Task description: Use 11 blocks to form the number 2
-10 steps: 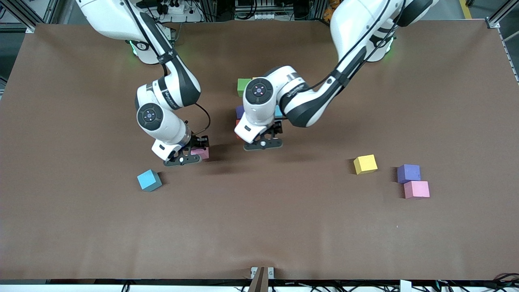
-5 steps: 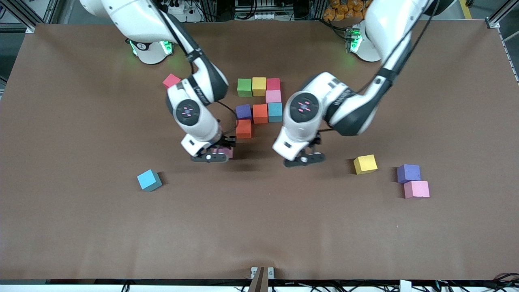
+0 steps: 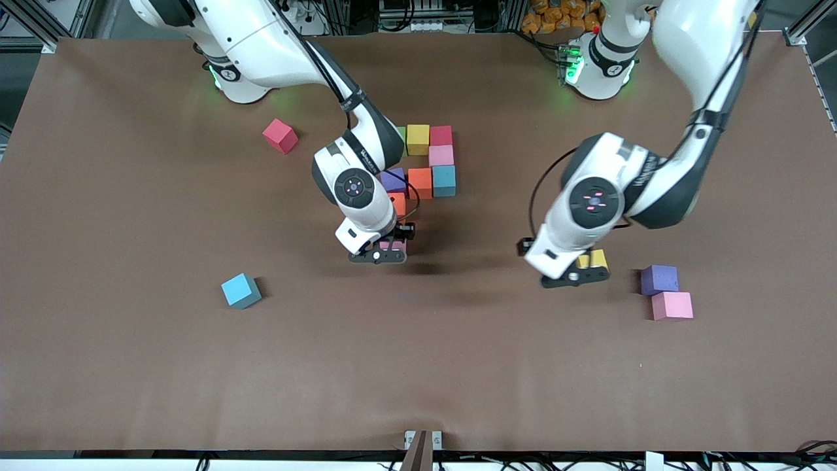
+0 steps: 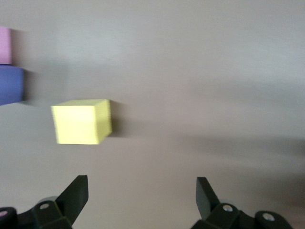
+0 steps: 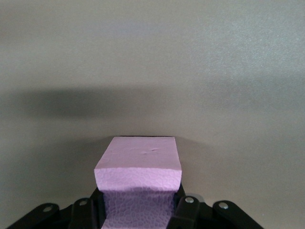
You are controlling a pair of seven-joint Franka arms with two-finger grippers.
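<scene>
Counting eight placed cubes in the partial number 2 at upper centre, three remain: right hand grips a pink foam cube; left hand, spread wide, hovers over the yellow foam cube.

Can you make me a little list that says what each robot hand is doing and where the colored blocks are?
right tool: shut on a pink block, just nearer the camera than the unfinished number 2
left tool: open, over the table by the loose yellow block
loose blocks, left arm's end: purple block touching another pink block
loose blocks, right arm's end: red block, blue block
</scene>
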